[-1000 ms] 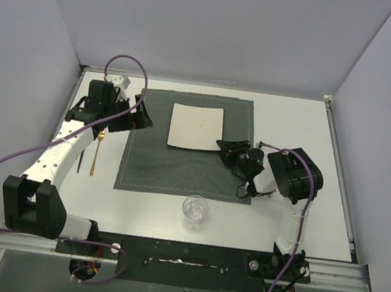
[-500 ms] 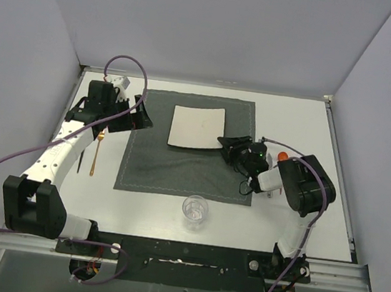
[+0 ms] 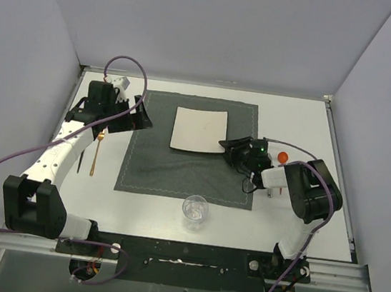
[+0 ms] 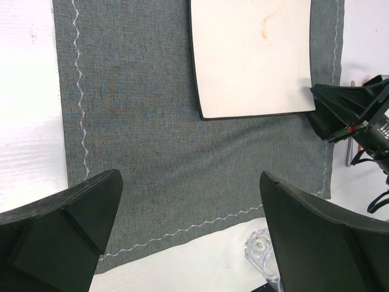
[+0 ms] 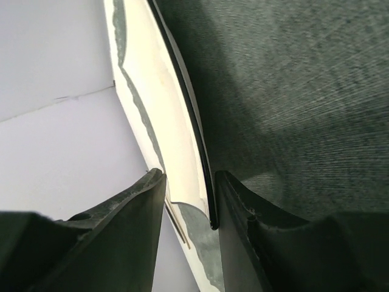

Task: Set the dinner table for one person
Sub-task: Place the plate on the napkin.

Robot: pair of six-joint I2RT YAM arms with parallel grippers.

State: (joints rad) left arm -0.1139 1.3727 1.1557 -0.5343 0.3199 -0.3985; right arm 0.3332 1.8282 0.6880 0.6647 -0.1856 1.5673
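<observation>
1. The surface (image 3: 306, 124) is the wide white top with a thin metal rim. It spreads in front of both arms and carries everything else.
2. The dark grey placemat (image 3: 171, 168) lies in the middle of it, and the white square plate (image 3: 199, 128) sits on the far half of the placemat, a little toward the right.
3. The right gripper (image 3: 221, 145) is at the plate's near right corner. In the right wrist view the plate's rim passes between its fingers, and the gap is wider than the rim, so we judge that it does not clamp the plate.
4. From this gripper the plate lies to the left and farther away. The plate has no long axis, and its edges run almost parallel to the placemat's edges.
5. The left gripper (image 4: 190, 179) hovers wide open over the left part of the placemat, apart from the plate. The right arm is therefore the nearer one.
6. A clear glass (image 3: 195, 211) stands just beside the placemat's near edge, and a gold utensil (image 3: 96, 153) lies to the left of the placemat.
7. We can read no brand, label or writing; we see only a faint brownish mark on the plate.
</observation>
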